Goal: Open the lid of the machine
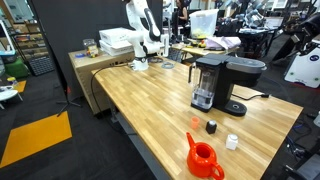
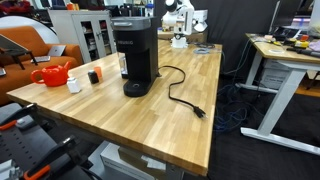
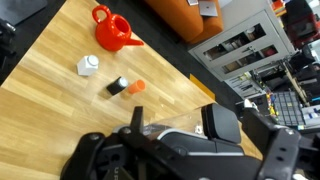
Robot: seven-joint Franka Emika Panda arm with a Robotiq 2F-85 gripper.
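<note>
The black coffee machine [image 1: 222, 85] stands upright on the wooden table, and both exterior views show it [image 2: 135, 55]. Its flat dark lid [image 1: 232, 63] lies shut on top [image 2: 133, 22]. In the wrist view the lid [image 3: 218, 125] and the translucent water tank [image 3: 150, 135] show from above, between my two dark fingers. My gripper [image 3: 207, 128] is open and empty. In both exterior views my white arm [image 1: 143, 25] stands at the far end of the table [image 2: 182, 22], well apart from the machine.
An orange-red teapot [image 1: 203, 158] [image 3: 112, 32], a small white cap [image 1: 232, 142] [image 3: 88, 66], a small black item and a small orange cup [image 3: 125, 87] lie beside the machine. Its power cord [image 2: 180, 95] trails across the table. A white boxy device [image 1: 117, 42] sits by the arm.
</note>
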